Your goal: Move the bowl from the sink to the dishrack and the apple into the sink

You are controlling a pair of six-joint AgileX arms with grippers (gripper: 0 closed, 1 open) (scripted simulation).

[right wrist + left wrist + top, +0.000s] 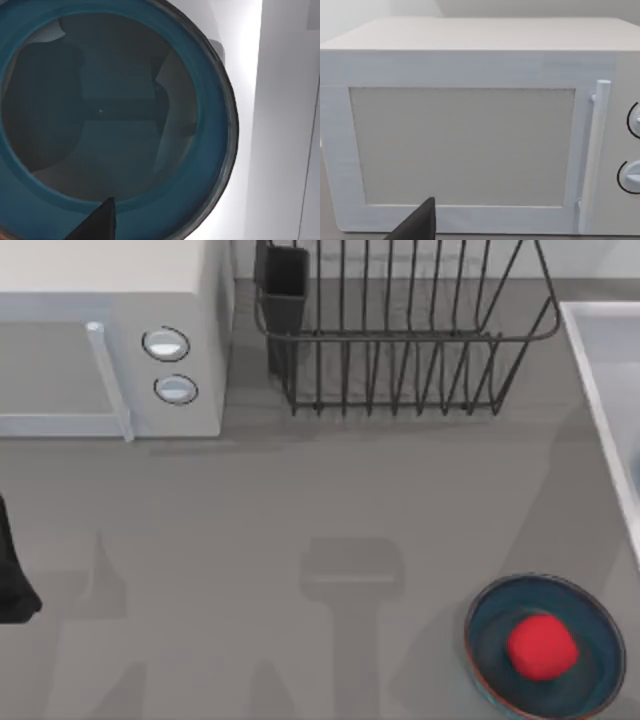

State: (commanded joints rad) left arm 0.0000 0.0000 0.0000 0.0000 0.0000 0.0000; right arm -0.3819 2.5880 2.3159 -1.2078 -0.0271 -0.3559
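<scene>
Bowl (115, 120) sits under my right wrist camera, inside the sink (280, 125); one dark fingertip (97, 222) shows at its rim, spread of the right fingers I cannot tell. Apple (541, 646) rests in the dish (590, 630) at table's 5 o'clock. Dishrack (400, 340) at 12. Left arm (12, 575) parked at 9, facing the microwave (470, 75); its fingers likewise unreadable.

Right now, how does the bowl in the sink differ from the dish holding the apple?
The bowl is deep, teal-blue and empty; the dish is shallower, darker blue and holds the red apple. The bowl sits in the white sink, while the dish rests on the grey table. Both are round and blue.
</scene>
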